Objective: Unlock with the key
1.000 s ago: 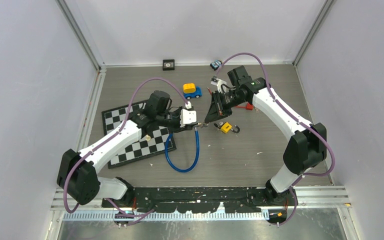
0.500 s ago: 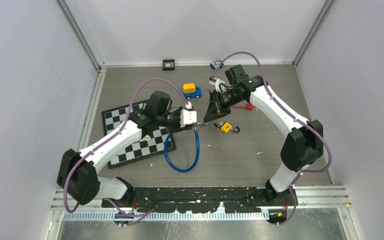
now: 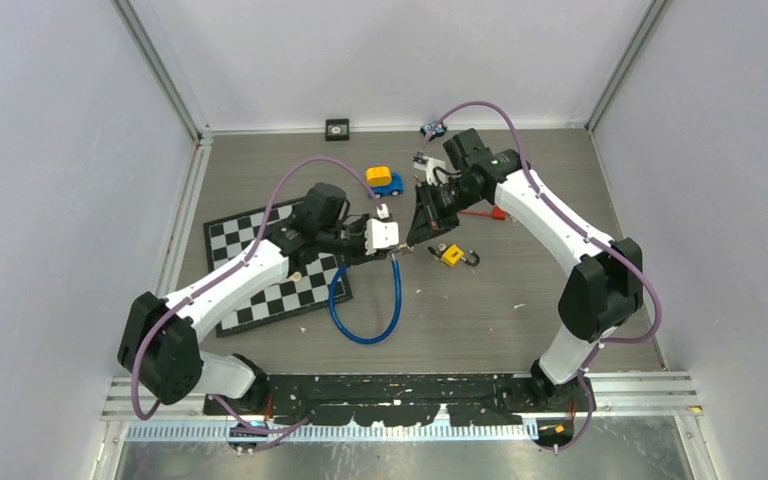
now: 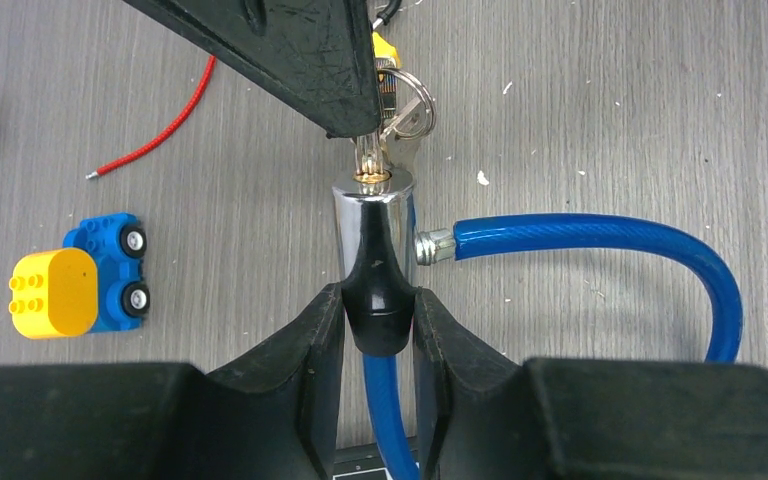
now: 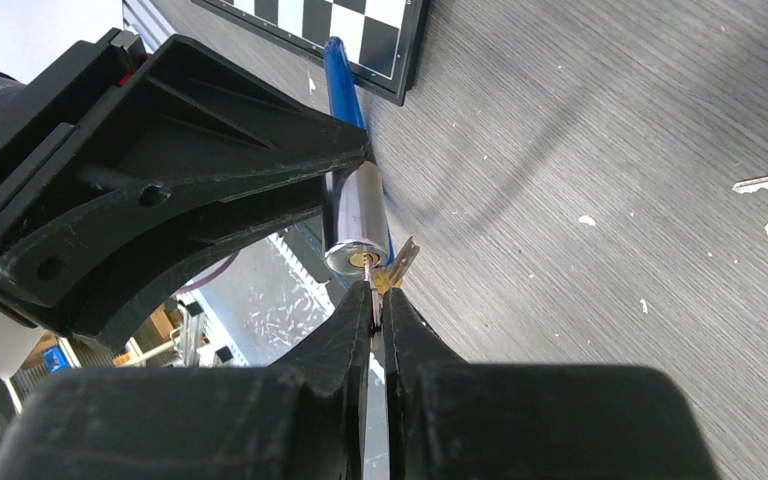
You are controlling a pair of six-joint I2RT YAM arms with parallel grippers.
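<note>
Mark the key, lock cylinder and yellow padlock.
key (image 4: 367, 158), left wrist view, blade at the keyhole.
lock cylinder (image 4: 358, 215), left wrist view, chrome body.
yellow padlock (image 3: 451, 255), top external view, yellow body.

You see the left gripper (image 3: 394, 249) and right gripper (image 3: 412, 240) meeting tip to tip over the top of the blue cable lock (image 3: 364, 340), just right of the chessboard (image 3: 270, 300). A yellow padlock (image 3: 451, 255) lies beside them, and a toy car (image 3: 384, 181) sits behind.
</note>
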